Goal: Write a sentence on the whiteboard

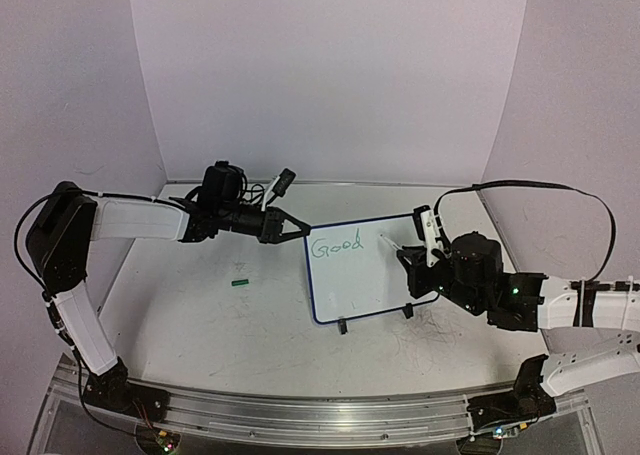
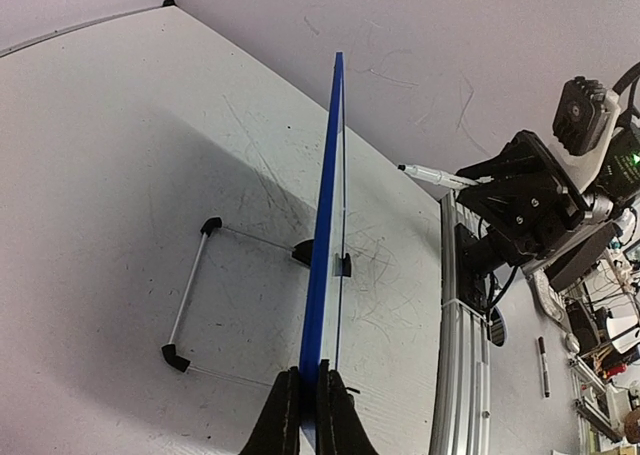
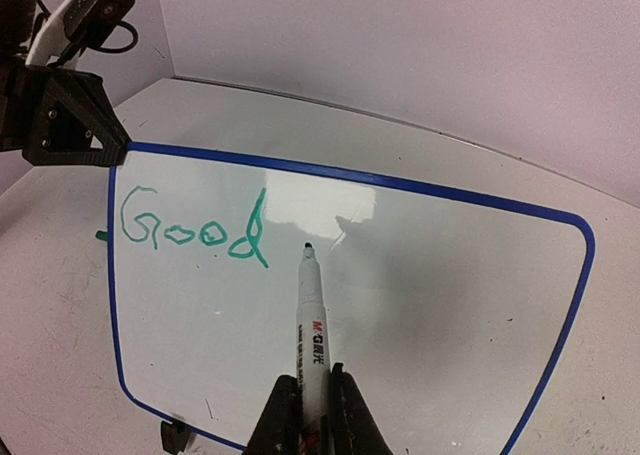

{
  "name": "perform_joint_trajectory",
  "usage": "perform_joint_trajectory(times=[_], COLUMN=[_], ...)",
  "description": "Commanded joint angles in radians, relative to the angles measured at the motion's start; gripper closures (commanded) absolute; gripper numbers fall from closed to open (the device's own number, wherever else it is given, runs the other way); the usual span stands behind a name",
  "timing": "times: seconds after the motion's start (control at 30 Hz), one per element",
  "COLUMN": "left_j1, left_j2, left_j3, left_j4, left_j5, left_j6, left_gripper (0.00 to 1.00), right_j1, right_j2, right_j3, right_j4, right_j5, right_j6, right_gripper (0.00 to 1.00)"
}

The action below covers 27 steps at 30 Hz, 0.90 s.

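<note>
Currently the whiteboard (image 1: 360, 270) stands propped on the bench (image 1: 200, 325), resting on two black feet (image 1: 343, 326) along its lower edge. The left pincer (image 2: 310, 400) is clenched on the board's blue frame at the upper left corner, one finger on each face. The right pincer (image 3: 312, 405) is clamped around the rear barrel of a marker (image 3: 308, 315), held in front of the board. The marker tip sits just right of the sentence (image 3: 190, 230), which reads only "Good" in green at the board's upper left. Whether the tip touches the surface cannot be told.

Handling, as judged: the board is thin, stiff and light, and its small feet offer little resistance to sliding or tipping under pen pressure. Grip it at the frame edge only, never across the writing face. The face is glossy, so keep tip pressure low. The marker barrel is smooth and slim; a loose hold may let it twist.
</note>
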<state>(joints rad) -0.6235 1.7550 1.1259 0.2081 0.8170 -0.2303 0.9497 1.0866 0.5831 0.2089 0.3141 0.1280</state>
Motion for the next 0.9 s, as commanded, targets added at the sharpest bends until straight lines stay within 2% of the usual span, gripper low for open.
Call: perform_joint_trajectory(times=[0.0, 0.43, 0.87], left_j1=[-0.012, -0.021, -0.027], left_j2=[-0.023, -0.023, -0.021], left_j3=[0.012, 0.006, 0.0], left_j4=[0.007, 0.005, 0.006], left_j5=[-0.021, -0.028, -0.031], left_j6=[0.034, 0.046, 0.055], left_gripper=[1.0, 1.0, 1.0], right_j1=[0.001, 0.0, 0.0], right_j2=[0.0, 0.053, 0.126], right_j3=[0.008, 0.062, 0.122], right_j4=[0.01, -0.04, -0.011], right_j5=[0.016, 0.024, 0.082], right_j6=[-0.009, 0.02, 0.014], right_gripper=[1.0, 1.0, 1.0])
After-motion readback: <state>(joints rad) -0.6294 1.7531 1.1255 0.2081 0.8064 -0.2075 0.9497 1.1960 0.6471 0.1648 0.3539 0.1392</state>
